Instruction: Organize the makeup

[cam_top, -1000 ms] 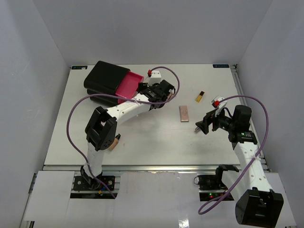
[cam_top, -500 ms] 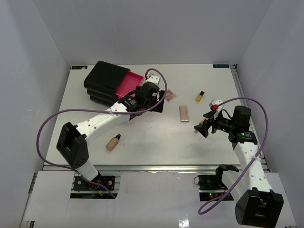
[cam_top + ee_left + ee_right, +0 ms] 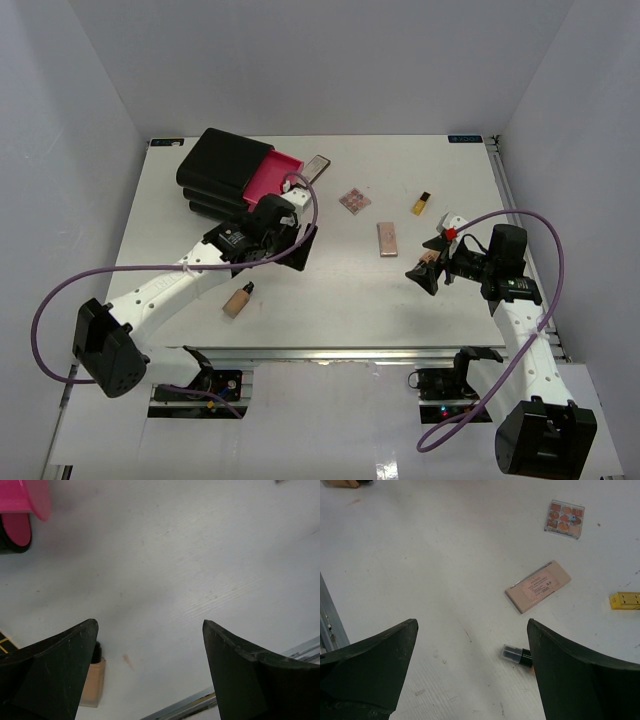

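While left end effector and right end effector gape released, flat rectangular pink palette, square palette

Counted on the table: one square palette, one rectangular palette, one slim tube, one yellow-black tube, one beige bottle, one grey compact, one black box.
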Robot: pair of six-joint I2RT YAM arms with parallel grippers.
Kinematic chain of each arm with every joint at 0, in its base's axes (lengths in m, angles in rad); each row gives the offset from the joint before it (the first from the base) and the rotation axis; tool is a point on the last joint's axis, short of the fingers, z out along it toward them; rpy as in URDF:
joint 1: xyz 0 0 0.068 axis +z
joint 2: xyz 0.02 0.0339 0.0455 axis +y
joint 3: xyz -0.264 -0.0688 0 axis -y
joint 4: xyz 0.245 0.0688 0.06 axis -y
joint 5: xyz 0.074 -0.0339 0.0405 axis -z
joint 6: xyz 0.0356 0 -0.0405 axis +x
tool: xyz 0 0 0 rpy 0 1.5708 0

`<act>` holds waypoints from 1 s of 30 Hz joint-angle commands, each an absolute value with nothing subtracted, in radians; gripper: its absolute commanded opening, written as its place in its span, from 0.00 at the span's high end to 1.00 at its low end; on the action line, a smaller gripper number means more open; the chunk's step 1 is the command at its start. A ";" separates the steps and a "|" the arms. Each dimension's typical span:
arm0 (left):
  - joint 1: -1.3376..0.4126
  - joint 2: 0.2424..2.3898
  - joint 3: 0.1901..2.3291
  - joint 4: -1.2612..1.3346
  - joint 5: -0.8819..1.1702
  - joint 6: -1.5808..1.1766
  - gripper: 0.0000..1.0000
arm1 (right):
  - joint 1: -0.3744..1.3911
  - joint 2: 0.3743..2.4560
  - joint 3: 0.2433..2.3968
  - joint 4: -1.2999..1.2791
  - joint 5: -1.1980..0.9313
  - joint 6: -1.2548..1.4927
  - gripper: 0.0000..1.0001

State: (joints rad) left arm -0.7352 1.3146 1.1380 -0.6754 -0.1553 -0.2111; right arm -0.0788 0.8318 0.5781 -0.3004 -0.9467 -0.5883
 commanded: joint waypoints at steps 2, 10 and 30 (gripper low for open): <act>-0.732 1.317 1.016 -0.772 -0.263 -0.011 0.04 | -0.081 0.822 0.603 -0.318 -0.990 -0.626 0.04; -0.733 1.270 0.872 -0.756 -0.321 0.107 0.03 | -0.081 0.826 0.606 -0.322 -0.987 -0.630 0.04; -0.584 1.143 0.591 -0.512 -0.289 0.263 0.16 | -0.081 0.831 0.608 -0.323 -0.986 -0.627 0.03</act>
